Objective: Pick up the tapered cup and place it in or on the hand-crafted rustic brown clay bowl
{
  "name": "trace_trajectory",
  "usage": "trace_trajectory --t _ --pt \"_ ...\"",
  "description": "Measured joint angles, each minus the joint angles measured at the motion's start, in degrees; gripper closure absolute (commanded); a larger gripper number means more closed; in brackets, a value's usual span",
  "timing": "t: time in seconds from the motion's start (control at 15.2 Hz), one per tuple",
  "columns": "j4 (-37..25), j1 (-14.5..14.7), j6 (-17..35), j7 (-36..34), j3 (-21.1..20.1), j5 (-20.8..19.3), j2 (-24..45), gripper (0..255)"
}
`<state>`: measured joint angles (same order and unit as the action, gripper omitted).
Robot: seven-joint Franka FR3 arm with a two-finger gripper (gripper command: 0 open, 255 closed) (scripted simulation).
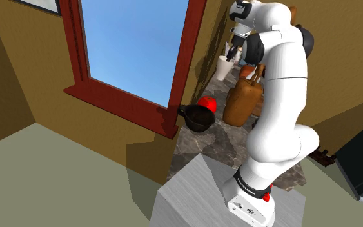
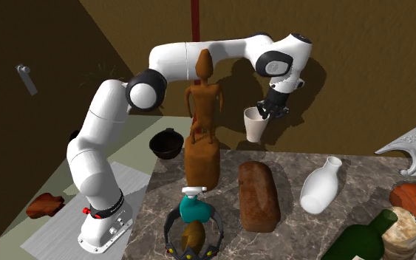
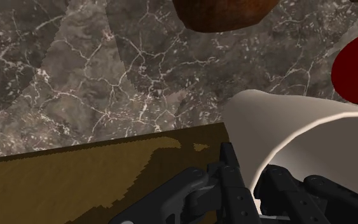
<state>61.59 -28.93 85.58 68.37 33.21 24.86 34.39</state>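
While the gripper (image 2: 267,111) pinches the white tapered cup (image 2: 256,124) by its rim, one finger inside and one outside, the cup hangs close to the far wall, apparently clear of the marble counter (image 2: 302,229). I judge it best carried high and level, since the tall brown figure (image 2: 201,111) stands between it and the dark bowl (image 2: 168,144). The bowl sits at the counter's edge, on the second exterior view's left, near a red object (image 1: 206,102). The release should therefore be low and centred.
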Motion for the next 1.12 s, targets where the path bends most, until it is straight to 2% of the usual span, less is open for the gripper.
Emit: trace_trajectory --t 0.26,0.79,1.12 --pt "-5.0 -1.5 -3.7 -0.7 -0.2 0.4 1.0 255" --pt "23.2 13.1 6.2 -5.8 2.1 -8.9 -19.7 255" --pt "37.5 19.1 10.4 -12.6 0.7 -16.1 -33.2 255"
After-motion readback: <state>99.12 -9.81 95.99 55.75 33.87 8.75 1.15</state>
